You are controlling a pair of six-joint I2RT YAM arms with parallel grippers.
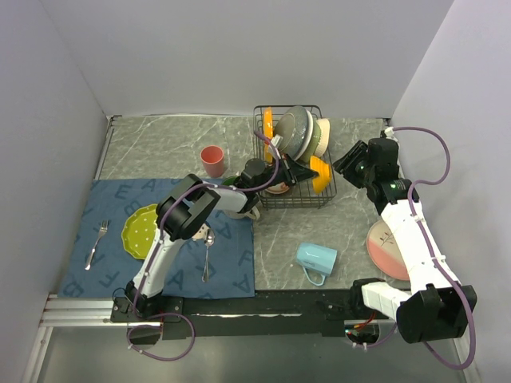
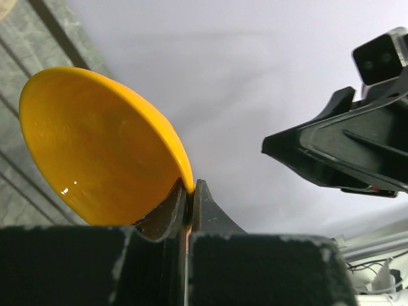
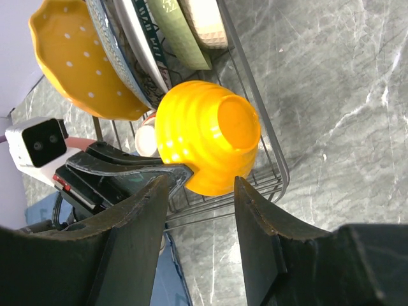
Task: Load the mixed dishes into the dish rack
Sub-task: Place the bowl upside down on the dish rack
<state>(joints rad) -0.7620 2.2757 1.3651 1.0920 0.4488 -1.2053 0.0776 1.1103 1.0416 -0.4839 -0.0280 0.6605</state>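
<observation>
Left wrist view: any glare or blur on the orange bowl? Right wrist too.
Left wrist: orange bowl sharp, only tiny highlights near its lower edge; left hand pinching the rim is dark and soft up close. Right wrist: bowl in focus, bright glare patches on its ribbed side; right hand dark, slightly blurred.

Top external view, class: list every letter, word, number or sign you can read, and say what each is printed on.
"A": pale capital letter, repeated across the blue cloth mat.
"E" and "F": probably these, also on the mat, but faint.
Pink plate: a few dark marks, too small to read.
Nothing else in this view carries legible text.
</observation>
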